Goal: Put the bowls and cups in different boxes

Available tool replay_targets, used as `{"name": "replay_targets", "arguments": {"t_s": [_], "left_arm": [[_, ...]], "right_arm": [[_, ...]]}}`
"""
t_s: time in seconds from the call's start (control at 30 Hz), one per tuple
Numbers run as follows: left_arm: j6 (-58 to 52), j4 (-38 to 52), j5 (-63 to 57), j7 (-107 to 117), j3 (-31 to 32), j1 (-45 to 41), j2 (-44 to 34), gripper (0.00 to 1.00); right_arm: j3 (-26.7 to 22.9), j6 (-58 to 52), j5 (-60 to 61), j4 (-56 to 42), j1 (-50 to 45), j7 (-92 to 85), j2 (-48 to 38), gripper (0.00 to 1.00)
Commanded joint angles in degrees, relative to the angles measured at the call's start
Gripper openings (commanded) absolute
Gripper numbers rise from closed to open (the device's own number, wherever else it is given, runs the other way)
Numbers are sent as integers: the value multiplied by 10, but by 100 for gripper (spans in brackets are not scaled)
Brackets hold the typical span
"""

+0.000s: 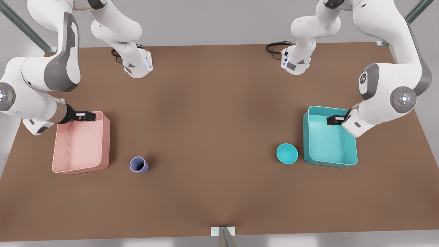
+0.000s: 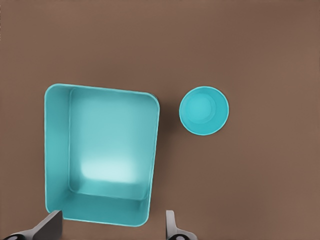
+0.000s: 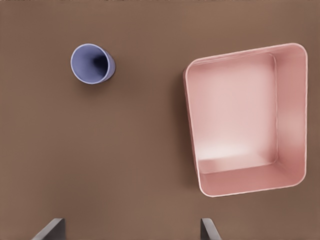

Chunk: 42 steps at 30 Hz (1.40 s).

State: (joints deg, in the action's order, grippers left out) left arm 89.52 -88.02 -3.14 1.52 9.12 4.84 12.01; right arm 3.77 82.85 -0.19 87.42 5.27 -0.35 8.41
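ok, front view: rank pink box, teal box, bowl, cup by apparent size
1. Pink box and teal box: look about alike, so no ranking between them.
2. Teal bowl, clearly smaller than either box.
3. Lavender cup, narrowest opening, slightly smaller than the bowl.

Brown table (image 1: 212, 137) holds pink box (image 1: 82, 144), teal box (image 1: 329, 140), cup (image 1: 139, 165), bowl (image 1: 287, 153).

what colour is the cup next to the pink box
Lavender-purple. The cup shows best in the right wrist view, standing on the table apart from the pink box.
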Motion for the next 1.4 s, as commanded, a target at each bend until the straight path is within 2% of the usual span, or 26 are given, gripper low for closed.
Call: {"name": "replay_targets", "arguments": {"t_s": [0.0,0.07,0.13,0.17,0.2,0.27,0.3,0.43,0.6,0.83,0.87,0.9,0.93,1.0,1.23,1.3,1.37], "left_arm": [[24,1,0,-6,0,0,0,100],[24,0,-3,0,-1,-20,7,100],[69,0,-87,36,-9,-120,69,100],[136,0,-93,34,-9,-140,113,100],[196,0,-97,35,-9,-170,160,100],[240,3,-175,67,-9,-205,226,100],[241,4,-179,97,-9,-234,237,100],[294,-4,-202,91,-9,-239,268,100],[295,-24,-202,87,-9,-235,290,100],[277,-51,-202,122,-20,-229,298,100],[277,-51,-202,123,-20,-229,298,82],[277,-50,-200,123,-20,-229,299,59],[278,-49,-198,123,-20,-229,299,40],[277,-48,-197,123,-21,-229,300,22],[213,-27,-186,121,-21,-230,269,21],[93,9,-174,121,-22,-229,224,21],[3,42,-123,120,-78,-229,159,21]], "right_arm": [[0,19,0,0,0,3,-1,100],[0,20,-3,-1,0,3,1,100],[1,91,-5,-5,-7,4,25,100],[1,185,-12,-10,-26,6,71,100],[2,199,-2,-51,-38,17,126,100],[3,236,1,-55,-48,53,170,100],[3,289,2,-57,-52,53,198,100],[3,367,24,-53,-60,89,256,100],[3,373,28,-44,-75,89,289,100],[3,367,27,20,-72,76,273,100],[3,367,27,27,-71,76,269,100],[3,367,28,29,-70,74,270,100],[3,367,28,29,-70,74,272,100],[2,366,28,34,-70,74,274,100],[3,367,28,33,-70,74,296,100],[2,369,28,32,-70,74,303,96],[3,372,28,30,-69,74,313,93]]}}
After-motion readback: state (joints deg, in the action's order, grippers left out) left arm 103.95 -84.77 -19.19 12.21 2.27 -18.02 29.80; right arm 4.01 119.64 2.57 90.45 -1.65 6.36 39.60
